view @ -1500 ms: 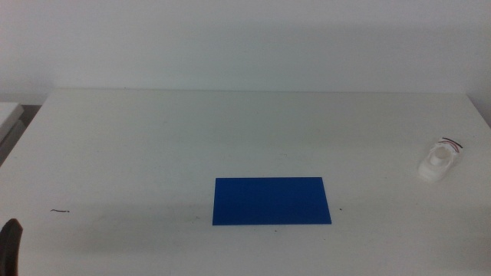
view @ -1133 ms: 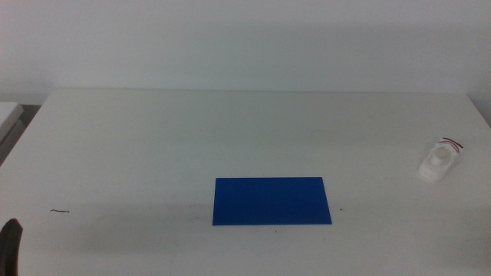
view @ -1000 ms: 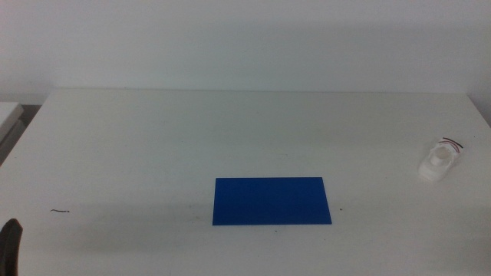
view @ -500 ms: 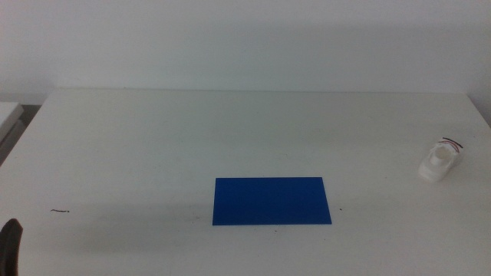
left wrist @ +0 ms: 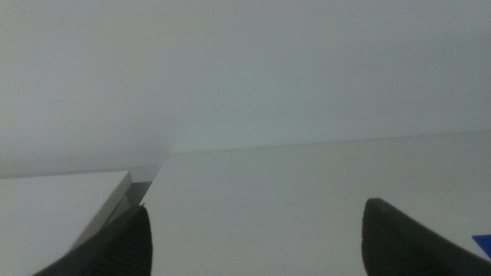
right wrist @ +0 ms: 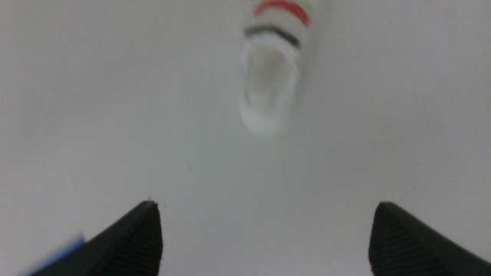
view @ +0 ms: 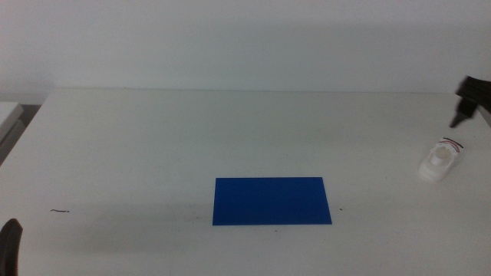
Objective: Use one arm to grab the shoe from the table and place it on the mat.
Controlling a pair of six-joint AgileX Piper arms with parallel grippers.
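Note:
The shoe [view: 441, 160], a small white sneaker with red and dark straps, lies on the white table [view: 153, 146] near its right edge. The blue mat [view: 271, 201] lies flat at the table's middle front, well left of the shoe. My right arm [view: 470, 96] shows at the right edge, just behind and above the shoe. In the right wrist view the right gripper [right wrist: 266, 211] is open and empty, with the shoe [right wrist: 273, 75] ahead of the jaws, apart from them. My left gripper [view: 9, 245] waits at the front left corner, open [left wrist: 257, 215].
A thin dark speck [view: 60, 211] lies on the table at the front left. A corner of the mat shows in the left wrist view [left wrist: 483, 244] and another in the right wrist view [right wrist: 65, 249]. A white wall stands behind the table.
My right arm has come into the middle view at the right edge, behind the shoe. The shoe, the mat and the left gripper have not moved.

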